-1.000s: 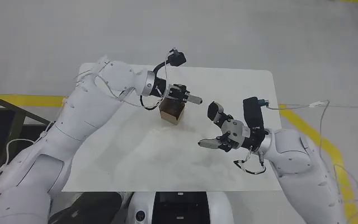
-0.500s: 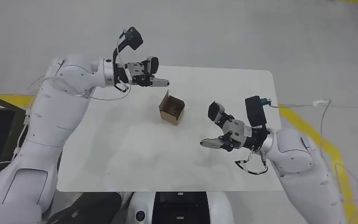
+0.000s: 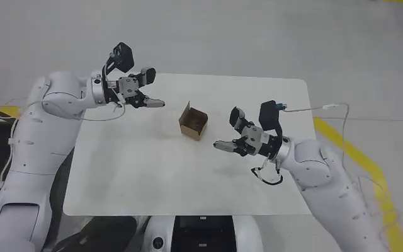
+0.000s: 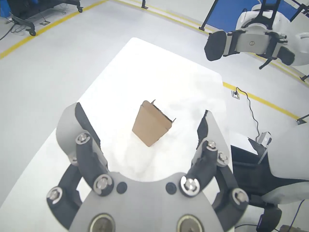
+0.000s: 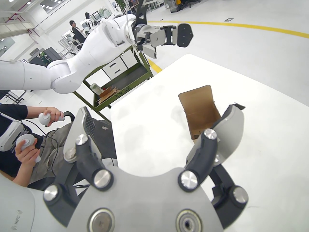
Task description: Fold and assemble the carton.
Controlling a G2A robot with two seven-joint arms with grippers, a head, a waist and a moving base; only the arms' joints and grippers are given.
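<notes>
Cardboard carton [image 3: 193, 121] stands near the middle of the white counter [image 3: 126, 176], its top open. From above, the left end effector [image 3: 151, 89] hangs over the counter's far left corner, spread wide and empty, well apart from the carton. The right end effector [image 3: 230, 131] hovers near the carton's right side, also wide open, holding nothing and not touching it.

From the left wrist, the carton [image 4: 150, 126] shows its plain brown outer walls, framed between the spread fingers but farther off.

From the right wrist, the carton's open mouth [image 5: 200, 112] faces the camera, one wall taller than the others; one finger [image 5: 229, 131] covers its near corner.
</notes>
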